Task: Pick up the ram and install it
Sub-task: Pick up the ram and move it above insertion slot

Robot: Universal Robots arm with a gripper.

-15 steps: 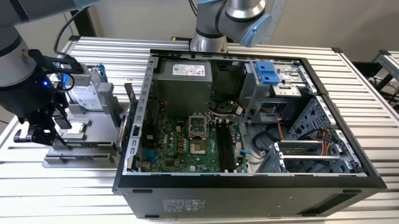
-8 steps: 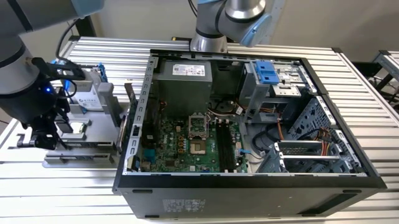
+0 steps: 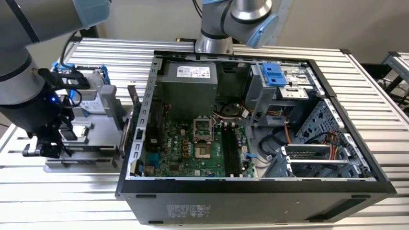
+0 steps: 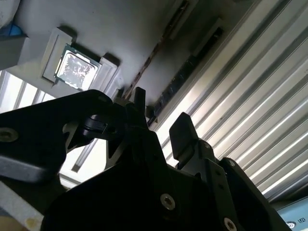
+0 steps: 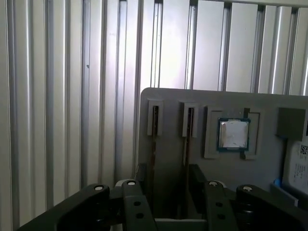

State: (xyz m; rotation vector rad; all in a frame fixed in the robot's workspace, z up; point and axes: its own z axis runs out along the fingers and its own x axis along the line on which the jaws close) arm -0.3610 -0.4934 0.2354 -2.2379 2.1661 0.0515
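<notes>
- The ram [image 4: 187,71], a long thin stick with a row of black chips, stands on edge in 1 of 2 narrow slots in a flat grey holder [image 5: 168,101].
- A second thin stick [image 5: 186,154] stands in the other slot, just beside the ram and parallel to it.
- A small square silver processor chip [image 5: 233,134] sits in a recess of the same holder, on the far side of that second stick from the ram.
- The holder lies on the ribbed aluminium worktop [image 5: 57,96], at the exterior view's left of an open black computer case [image 3: 255,191].
- The case's side wall stands between the holder and the green motherboard [image 3: 185,153] with its long black slots [image 3: 231,148].
- The black hand [image 5: 168,175] hangs over the holder's slot end and grips nothing. Its fingers [image 5: 204,192] are spread wide.
- In the first wrist view both sticks show in the gap between the fingers. Whether either finger touches a stick cannot be told.
</notes>
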